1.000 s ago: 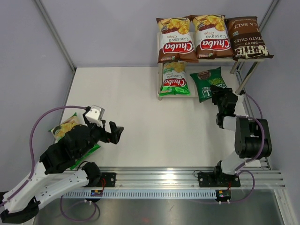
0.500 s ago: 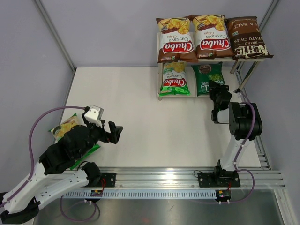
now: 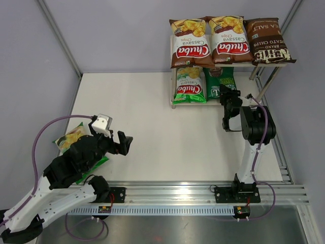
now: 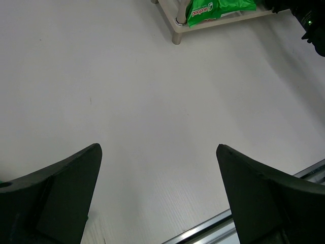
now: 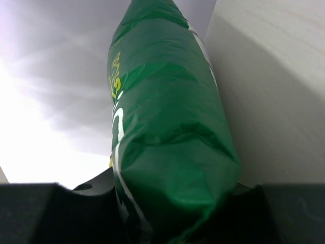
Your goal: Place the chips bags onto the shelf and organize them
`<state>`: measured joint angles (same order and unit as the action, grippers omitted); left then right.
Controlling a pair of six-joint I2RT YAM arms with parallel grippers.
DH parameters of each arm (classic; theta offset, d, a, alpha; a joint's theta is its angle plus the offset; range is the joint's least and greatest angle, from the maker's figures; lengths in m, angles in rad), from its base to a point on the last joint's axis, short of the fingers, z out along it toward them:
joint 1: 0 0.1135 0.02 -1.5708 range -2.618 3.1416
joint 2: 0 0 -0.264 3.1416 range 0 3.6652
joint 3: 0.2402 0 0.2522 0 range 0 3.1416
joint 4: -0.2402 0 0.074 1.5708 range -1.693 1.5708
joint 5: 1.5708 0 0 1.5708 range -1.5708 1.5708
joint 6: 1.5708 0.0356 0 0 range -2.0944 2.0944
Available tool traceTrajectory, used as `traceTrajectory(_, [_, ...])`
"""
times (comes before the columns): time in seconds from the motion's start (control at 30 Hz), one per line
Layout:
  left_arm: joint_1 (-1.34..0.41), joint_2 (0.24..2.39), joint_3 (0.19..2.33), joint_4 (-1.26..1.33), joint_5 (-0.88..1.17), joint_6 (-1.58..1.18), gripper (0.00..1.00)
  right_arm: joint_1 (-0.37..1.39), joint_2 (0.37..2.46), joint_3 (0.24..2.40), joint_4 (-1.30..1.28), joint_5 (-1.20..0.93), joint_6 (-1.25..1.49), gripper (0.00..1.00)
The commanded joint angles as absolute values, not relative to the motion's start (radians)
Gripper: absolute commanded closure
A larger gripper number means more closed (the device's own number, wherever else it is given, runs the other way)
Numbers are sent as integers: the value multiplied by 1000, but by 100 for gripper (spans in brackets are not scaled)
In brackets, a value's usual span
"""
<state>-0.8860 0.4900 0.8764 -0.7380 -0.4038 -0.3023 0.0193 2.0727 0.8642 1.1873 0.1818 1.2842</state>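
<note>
The shelf [image 3: 238, 64] stands at the back right. Its top board carries two brown Chuba chips bags [image 3: 191, 43] [image 3: 229, 39] and a dark-brown Kettle bag [image 3: 267, 41]. On the lower board a light-green Chuba bag [image 3: 190, 85] lies beside a dark-green bag [image 3: 219, 84]. My right gripper [image 3: 229, 97] is opening around the near end of that dark-green bag [image 5: 167, 132], which fills the right wrist view between the jaws of the right gripper [image 5: 172, 203]. Another light-green bag [image 3: 71, 138] lies on the table at the left, partly under my left arm. My left gripper [image 3: 123, 143] hangs open over bare table, and the left gripper [image 4: 158, 162] has nothing between its fingers.
A silver shelf leg [image 3: 268, 84] slants down just right of my right arm. Grey walls close in the white table [image 3: 162, 132] on three sides. An aluminium rail [image 3: 203, 193] runs along the near edge. The left wrist view catches a shelf foot [image 4: 176, 31].
My right gripper has carried the dark-green bag left and farther onto the lower board, turning it straight beside the light-green bag. The left arm has stayed still.
</note>
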Motion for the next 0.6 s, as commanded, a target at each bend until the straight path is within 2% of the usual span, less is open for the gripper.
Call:
traceTrajectory(0.0, [-873,485,877,-684,-397,-284,1,51,2108,861,1232,179,1273,58])
traceTrajectory(0.5, [-854,477,874,-675,-371,-284,1,98,2091,850,1221,184,1272,49])
traceTrajectory(0.57, [-854,477,873,-675,-370,-284,1,97,2083,848,1201,181,1262,44])
